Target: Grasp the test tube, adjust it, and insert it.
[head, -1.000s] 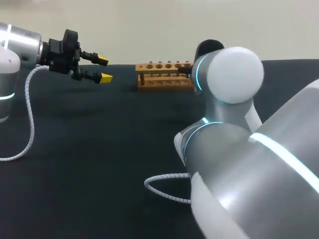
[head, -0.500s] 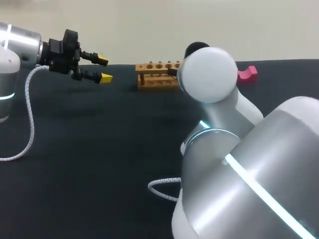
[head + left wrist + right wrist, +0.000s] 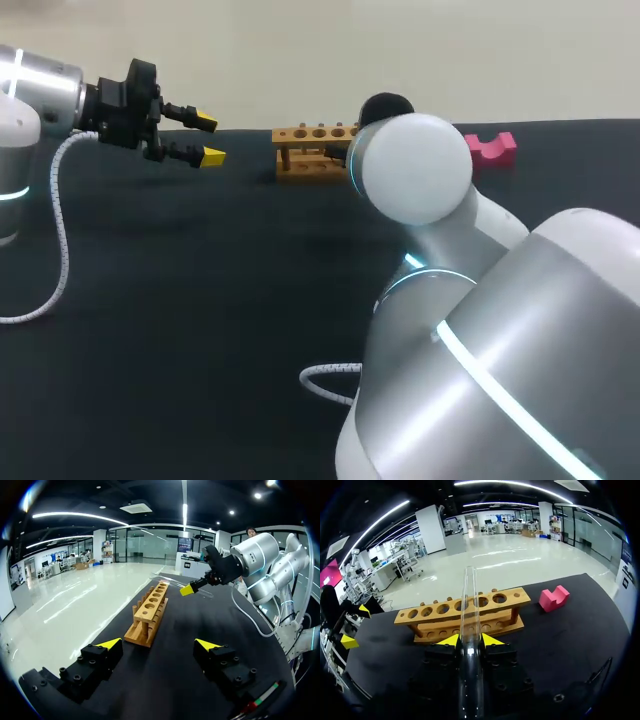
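Observation:
A clear glass test tube (image 3: 469, 605) lies between the yellow tips of my right gripper (image 3: 470, 640), which is shut on it. The tube sticks out ahead of the fingers, its far end over the wooden rack (image 3: 465, 612) with its row of holes. In the left wrist view my right gripper (image 3: 192, 587) hangs to the right of the far end of the rack (image 3: 150, 612). In the head view the right arm's big joint hides that gripper and part of the rack (image 3: 310, 152). My left gripper (image 3: 208, 139) hovers open and empty left of the rack, above the table.
A pink notched block (image 3: 490, 147) sits on the dark table right of the rack, also seen as the pink block (image 3: 554, 598) in the right wrist view. A coiled white cable (image 3: 330, 378) hangs by my right arm. My left gripper (image 3: 356, 625) shows beside the rack.
My right arm's upper joint has swung left and lower in the head view, uncovering the pink block and hiding more of the rack. The left arm has stayed still.

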{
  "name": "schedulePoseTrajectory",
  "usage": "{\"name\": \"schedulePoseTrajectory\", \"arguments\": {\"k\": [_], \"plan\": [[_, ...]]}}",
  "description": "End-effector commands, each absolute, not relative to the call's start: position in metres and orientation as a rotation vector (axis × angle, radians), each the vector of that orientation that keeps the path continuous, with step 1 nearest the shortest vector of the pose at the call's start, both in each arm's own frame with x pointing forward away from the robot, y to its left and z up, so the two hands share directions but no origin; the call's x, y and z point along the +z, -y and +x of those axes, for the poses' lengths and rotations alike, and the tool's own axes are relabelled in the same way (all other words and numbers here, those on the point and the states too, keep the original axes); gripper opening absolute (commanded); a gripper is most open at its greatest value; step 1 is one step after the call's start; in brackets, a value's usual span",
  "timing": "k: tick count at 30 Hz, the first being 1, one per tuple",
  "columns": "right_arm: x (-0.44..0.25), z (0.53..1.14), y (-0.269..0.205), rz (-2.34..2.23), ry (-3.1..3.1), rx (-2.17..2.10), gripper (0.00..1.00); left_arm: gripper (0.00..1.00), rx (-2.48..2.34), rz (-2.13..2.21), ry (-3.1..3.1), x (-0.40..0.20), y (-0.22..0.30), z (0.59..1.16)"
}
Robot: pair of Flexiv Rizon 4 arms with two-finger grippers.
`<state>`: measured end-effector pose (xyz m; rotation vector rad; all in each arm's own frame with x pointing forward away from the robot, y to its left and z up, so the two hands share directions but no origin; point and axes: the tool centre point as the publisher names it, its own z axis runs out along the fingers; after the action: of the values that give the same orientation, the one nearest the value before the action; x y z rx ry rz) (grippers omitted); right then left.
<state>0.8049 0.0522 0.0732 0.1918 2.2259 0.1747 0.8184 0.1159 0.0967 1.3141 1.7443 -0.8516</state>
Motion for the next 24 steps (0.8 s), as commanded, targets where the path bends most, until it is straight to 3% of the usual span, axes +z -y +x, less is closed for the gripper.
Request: {"name": "schedulePoseTrajectory", "arguments": {"k": [1, 24], "plan": [[0.067, 0.809, -0.049, 0.16, -2.24, 0.202, 0.0, 1.0, -0.849, 1.312, -1.74, 0.096, -0.116, 0.817], [0.052, 0.818, -0.052, 0.149, -2.472, 0.213, 0.0, 1.0, -0.849, 1.312, -1.74, 0.096, -0.116, 0.817]]}}
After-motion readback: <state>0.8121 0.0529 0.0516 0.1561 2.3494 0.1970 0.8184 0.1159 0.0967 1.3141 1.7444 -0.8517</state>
